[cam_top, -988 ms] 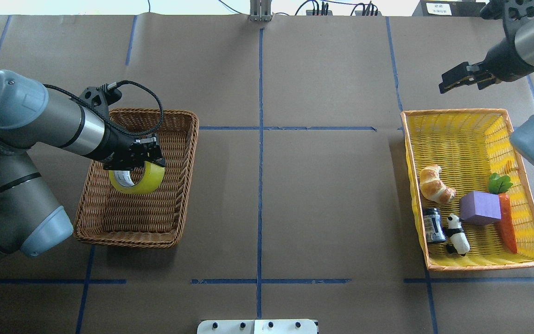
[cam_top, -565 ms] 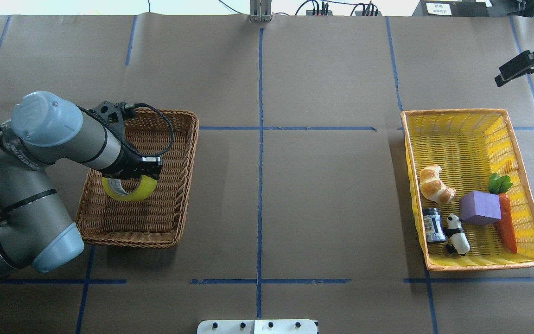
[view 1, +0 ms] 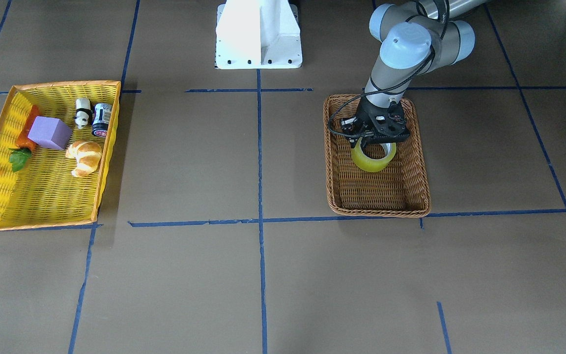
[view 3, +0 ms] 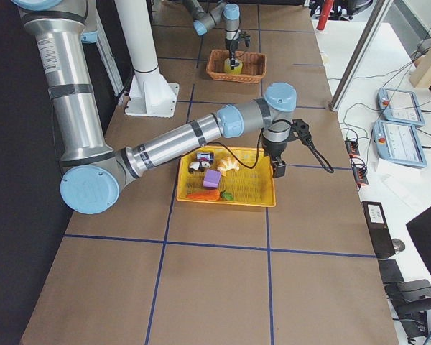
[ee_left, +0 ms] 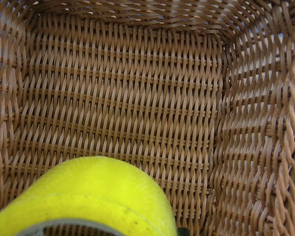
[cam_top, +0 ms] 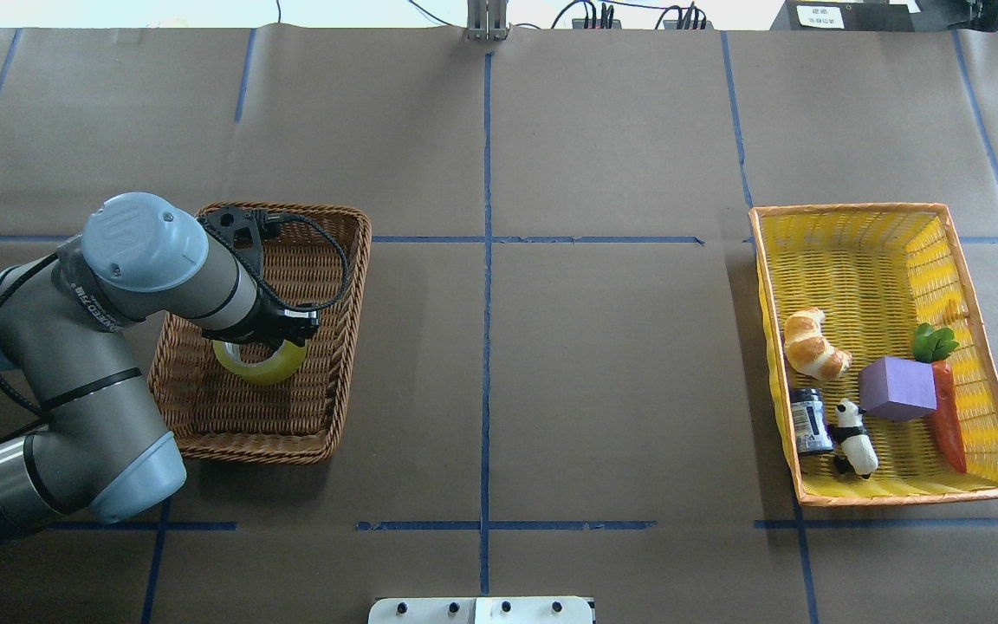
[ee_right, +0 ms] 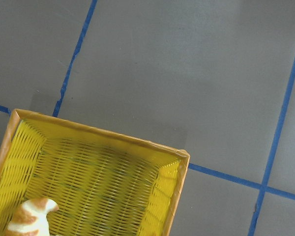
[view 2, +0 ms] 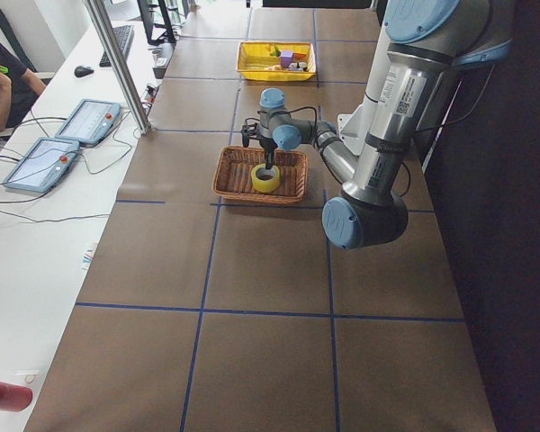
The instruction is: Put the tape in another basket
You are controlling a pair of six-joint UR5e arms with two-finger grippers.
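While left gripper (cam_top: pixel 279 336) releases tape (cam_top: pixel 262 372), basket (cam_top: pixel 359 260) walls enclose.

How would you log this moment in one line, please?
left gripper: releasing tape | tape: inside basket | right gripper: state unclear, near yellow tray

A table covered in matt brown paper (cam_top: pixel 603 364) fills most views, marked into large rectangles by strips of blue tape (cam_top: pixel 486 347). Black cables and plugs (cam_top: pixel 638 16) sit along its edge at the top of the overhead view. In the exterior left view a long white desk (view 2: pixel 36 243) runs down the left side. It carries two grey control tablets with red buttons (view 2: pixel 88 121), a black keyboard (view 2: pixel 124 40) and a dark mouse (view 2: pixel 84 70). A silvery metal post (view 2: pixel 117 63) rises at the table's edge beside the desk. A person in a black top (view 2: pixel 4 76) shows at the upper left corner. A black panel (view 2: pixel 522 225) closes the right side. The light is bright and even, the shadows soft.
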